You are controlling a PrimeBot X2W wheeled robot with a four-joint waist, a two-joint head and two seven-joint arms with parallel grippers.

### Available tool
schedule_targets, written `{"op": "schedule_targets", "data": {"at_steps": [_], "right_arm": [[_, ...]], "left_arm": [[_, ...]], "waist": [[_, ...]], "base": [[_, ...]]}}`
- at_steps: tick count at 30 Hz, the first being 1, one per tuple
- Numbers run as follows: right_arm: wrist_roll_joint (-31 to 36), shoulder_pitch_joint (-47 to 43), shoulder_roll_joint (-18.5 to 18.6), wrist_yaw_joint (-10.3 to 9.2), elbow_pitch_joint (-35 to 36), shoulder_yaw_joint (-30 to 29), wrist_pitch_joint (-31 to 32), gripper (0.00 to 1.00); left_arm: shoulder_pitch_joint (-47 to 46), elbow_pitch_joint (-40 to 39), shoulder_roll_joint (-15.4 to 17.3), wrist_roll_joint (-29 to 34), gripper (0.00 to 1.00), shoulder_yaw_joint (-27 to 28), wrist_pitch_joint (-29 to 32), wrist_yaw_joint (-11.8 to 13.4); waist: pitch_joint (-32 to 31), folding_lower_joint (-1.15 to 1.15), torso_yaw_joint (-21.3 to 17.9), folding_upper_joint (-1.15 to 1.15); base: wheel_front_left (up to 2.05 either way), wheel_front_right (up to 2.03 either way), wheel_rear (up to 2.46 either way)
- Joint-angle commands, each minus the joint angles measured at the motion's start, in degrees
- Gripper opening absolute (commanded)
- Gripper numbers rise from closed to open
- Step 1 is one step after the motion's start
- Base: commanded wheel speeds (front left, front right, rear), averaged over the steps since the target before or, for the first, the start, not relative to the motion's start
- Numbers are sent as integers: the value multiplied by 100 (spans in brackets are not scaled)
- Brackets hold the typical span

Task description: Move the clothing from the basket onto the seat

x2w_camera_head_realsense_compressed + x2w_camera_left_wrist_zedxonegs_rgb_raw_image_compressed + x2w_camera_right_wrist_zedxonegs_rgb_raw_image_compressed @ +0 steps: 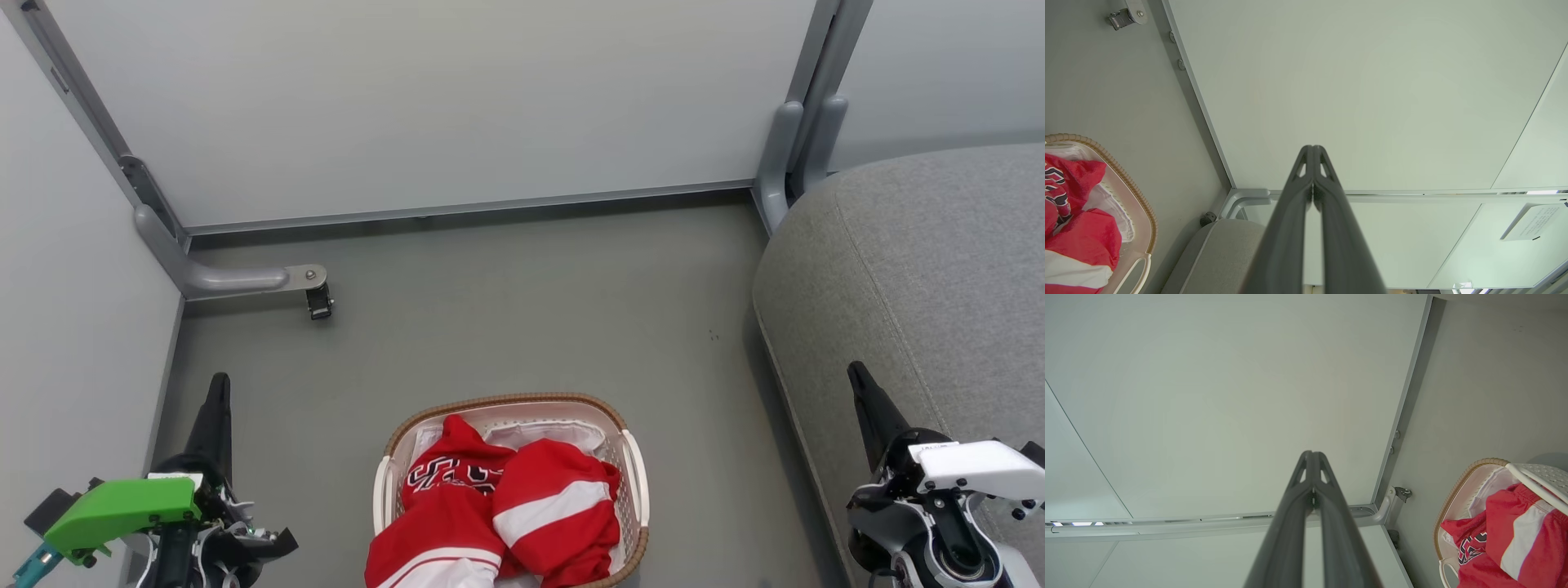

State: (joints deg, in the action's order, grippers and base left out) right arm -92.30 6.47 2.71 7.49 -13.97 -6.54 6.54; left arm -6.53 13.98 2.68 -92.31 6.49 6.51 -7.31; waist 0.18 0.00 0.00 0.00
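the left gripper [1313,152] points at a pale wall [1351,90], fingers pressed together. red clothing [1077,237] fills the basket [1133,200] at left, near the seat [1224,253].

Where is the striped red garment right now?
The striped garment lies in the basket at the head view's bottom centre, in its right half, against the lettered jersey; the seat stands farther right.

The clothing [522,498] lies in the basket [510,400] on the floor [506,310], between the left end effector [219,384] and the right end effector [856,371]. The seat [922,269] stands right of the basket, apart from it, with a wall panel [457,106] behind both.
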Motion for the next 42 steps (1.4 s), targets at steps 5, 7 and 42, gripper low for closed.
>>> {"op": "schedule_targets", "data": {"at_steps": [5,7,42], "right_arm": [[12,-58,-50,-1,-155,14,-11,100],[62,-54,-33,-1,-131,52,-64,100],[3459,101,166,0,-52,515,-964,100]], "left_arm": [[34,184,-32,10,100,-16,-15,10],[23,203,-21,61,100,-36,-71,9],[75,319,165,3907,100,-236,-962,6]], "waist": [[3,0,0,0],[4,0,0,0],[57,0,-15,0]], "base": [[0,0,0],[0,0,0],[0,0,0]]}}
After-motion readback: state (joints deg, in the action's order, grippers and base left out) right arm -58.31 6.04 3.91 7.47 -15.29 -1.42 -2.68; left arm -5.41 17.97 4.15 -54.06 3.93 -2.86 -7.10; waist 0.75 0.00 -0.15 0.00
